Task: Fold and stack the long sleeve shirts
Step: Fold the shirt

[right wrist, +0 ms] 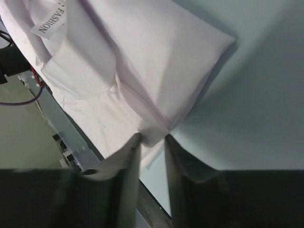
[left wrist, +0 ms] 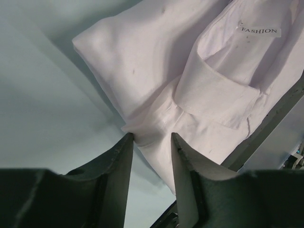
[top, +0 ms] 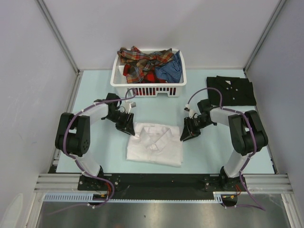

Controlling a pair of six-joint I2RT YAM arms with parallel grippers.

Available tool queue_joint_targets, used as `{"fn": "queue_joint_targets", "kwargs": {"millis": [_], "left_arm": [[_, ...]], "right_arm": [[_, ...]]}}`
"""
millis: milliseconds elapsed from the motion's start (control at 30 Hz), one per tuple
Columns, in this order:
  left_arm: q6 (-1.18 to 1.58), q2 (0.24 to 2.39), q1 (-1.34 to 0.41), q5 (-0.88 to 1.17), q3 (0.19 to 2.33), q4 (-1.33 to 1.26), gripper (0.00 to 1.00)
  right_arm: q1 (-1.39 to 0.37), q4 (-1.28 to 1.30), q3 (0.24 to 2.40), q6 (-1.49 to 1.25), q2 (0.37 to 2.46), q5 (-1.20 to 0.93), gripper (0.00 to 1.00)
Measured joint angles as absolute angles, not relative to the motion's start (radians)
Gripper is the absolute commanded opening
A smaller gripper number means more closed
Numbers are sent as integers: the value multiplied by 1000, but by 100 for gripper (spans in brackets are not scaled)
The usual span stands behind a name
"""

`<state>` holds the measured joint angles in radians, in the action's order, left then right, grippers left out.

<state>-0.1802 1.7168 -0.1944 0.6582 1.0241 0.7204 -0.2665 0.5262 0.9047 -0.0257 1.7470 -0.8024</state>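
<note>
Flanking the white shirt [top: 155,145], left gripper [top: 129,128] and right gripper [top: 185,135] are closing on its edges.

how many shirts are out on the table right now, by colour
white shirt: 1
black shirt: 1
total: 2
The plaid and blue shirts in the basket are too tangled to count.
</note>
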Motion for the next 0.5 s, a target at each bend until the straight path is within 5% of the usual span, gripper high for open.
{"fn": "queue_joint_targets", "kwargs": {"millis": [167, 233, 500], "left_arm": [[-181, 1717, -196, 658, 1024, 721, 11], [-185, 1716, -197, 658, 1024, 722, 0], [-212, 1651, -198, 654, 1024, 723, 0]], "right_arm": [[-269, 529, 934, -20, 1750, -803, 0], [-270, 535, 939, -15, 1750, -802, 0], [-270, 602, 990, 23, 1744, -797, 0]]}}
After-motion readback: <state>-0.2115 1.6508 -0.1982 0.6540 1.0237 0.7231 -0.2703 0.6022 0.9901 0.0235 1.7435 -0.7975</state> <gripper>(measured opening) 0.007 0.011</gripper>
